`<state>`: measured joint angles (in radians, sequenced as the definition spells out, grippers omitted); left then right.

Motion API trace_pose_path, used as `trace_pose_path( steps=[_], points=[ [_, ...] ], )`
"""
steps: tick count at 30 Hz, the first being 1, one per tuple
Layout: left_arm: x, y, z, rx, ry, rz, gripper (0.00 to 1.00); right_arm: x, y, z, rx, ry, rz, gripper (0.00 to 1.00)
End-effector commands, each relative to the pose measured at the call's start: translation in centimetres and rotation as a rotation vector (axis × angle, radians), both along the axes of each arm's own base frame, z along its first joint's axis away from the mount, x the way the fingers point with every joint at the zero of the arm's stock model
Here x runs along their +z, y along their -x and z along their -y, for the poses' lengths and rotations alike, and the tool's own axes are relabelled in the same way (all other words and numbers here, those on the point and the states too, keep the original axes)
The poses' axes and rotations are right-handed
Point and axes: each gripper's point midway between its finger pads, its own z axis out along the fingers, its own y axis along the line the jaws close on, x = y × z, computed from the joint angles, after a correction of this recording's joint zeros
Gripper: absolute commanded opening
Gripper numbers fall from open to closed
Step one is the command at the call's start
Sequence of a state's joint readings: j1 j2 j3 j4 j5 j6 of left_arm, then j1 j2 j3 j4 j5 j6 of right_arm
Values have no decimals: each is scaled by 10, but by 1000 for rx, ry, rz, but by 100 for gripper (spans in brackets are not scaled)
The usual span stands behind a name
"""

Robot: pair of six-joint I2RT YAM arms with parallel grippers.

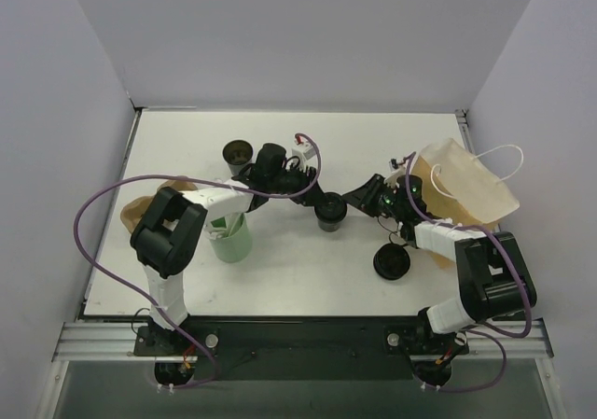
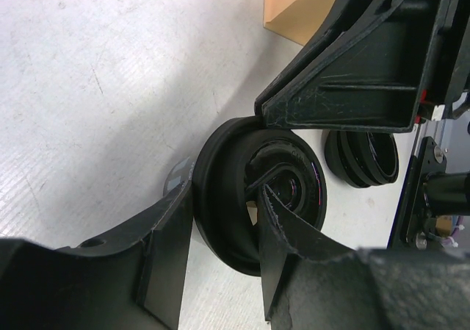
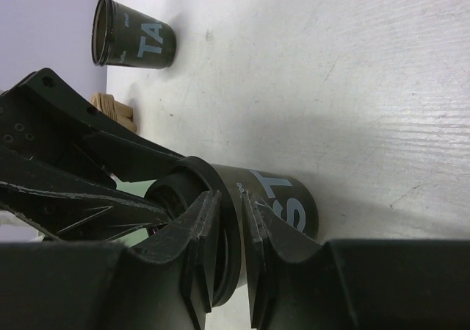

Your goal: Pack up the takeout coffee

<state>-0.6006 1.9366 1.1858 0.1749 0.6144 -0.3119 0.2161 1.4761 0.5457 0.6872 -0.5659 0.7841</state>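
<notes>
The takeout coffee cup (image 1: 330,219) is small, black and covered by a black lid, and stands upright at mid-table. My left gripper (image 1: 320,208) reaches it from the left. In the left wrist view my left gripper (image 2: 224,216) is open astride the lid's rim (image 2: 220,153), one finger at its side and one on its top, with a small gap showing at the finger on top. My right gripper (image 1: 343,206) comes from the right. In the right wrist view my right gripper (image 3: 231,212) is shut on the rim of the lid on the cup (image 3: 294,198), which bears white letters.
A similar black cup with a brown inside (image 1: 238,152) stands at the back left, also in the right wrist view (image 3: 136,42). A green cup (image 1: 230,240) stands under my left arm. A flat black lid (image 1: 392,262) lies front right. A tan paper bag (image 1: 466,190) with white handles stands at the right.
</notes>
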Motion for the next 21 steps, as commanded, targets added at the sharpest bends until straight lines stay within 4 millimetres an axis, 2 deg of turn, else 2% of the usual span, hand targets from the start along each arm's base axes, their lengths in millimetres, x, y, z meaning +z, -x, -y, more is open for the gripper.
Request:
trace_pose_path(
  steps=[1,7,13,16,17,21],
  points=[
    [-156,72,-93,70,-513,-312,40,-84,50,15,-16,139,-257,19],
    [-163,75,-101,119,-530,-318,40,-114,65,29,-60,214,-329,17],
    [-167,82,-107,149,-527,-323,40,-126,77,30,-55,249,-324,18],
    [-163,82,-107,182,-512,-315,40,-106,65,19,-35,185,-268,18],
    [-161,86,-110,196,-508,-325,40,-88,52,14,-28,170,-235,18],
    [-158,89,-117,254,-516,-334,40,-34,21,8,-10,153,-172,22]
  ],
)
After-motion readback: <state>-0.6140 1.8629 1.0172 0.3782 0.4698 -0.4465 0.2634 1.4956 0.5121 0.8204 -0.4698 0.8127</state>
